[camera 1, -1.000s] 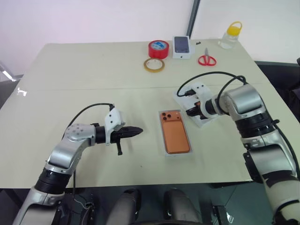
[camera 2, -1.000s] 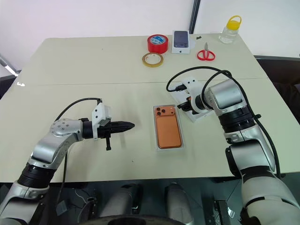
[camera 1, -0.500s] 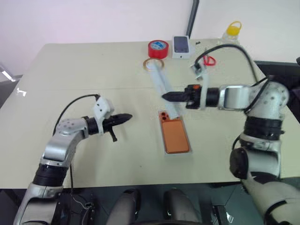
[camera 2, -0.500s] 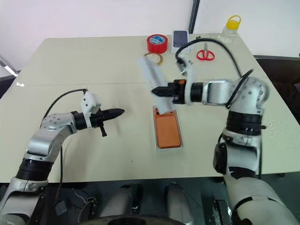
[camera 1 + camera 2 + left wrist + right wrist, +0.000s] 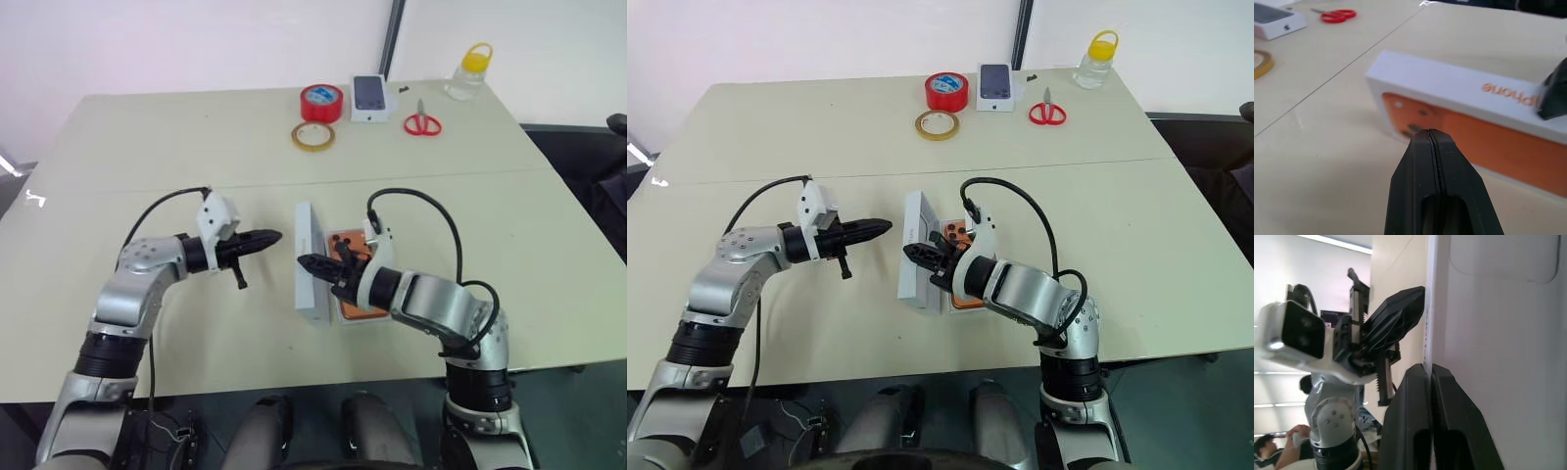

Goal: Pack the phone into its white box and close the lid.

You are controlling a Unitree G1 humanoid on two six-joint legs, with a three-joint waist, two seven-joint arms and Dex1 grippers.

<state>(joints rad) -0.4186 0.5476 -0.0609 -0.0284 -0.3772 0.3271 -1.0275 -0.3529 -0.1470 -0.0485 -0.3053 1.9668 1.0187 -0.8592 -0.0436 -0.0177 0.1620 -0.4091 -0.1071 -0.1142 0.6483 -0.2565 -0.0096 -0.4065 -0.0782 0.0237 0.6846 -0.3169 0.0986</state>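
The orange phone (image 5: 346,242) lies in the white box (image 5: 364,318) near the table's front, half hidden behind my right arm. The lid (image 5: 308,279) stands on its long edge along the box's left side, tilted upright. In the left wrist view the lid (image 5: 1449,85) shows an orange printed face. My right gripper (image 5: 302,261) reaches over the phone and is shut on the lid's upper rim (image 5: 1488,333). My left gripper (image 5: 277,236) is shut and empty, hovering just left of the lid and pointing at it.
At the table's far edge sit a red tape roll (image 5: 321,101), a tan tape ring (image 5: 313,136), a small white box with a phone picture (image 5: 369,98), red scissors (image 5: 422,122) and a yellow-capped bottle (image 5: 465,73). A person (image 5: 1268,450) shows in the right wrist view.
My right gripper carried the lid from the box's right side up over the phone and down to the box's left side. The left gripper edged forward and up. The camera shifted.
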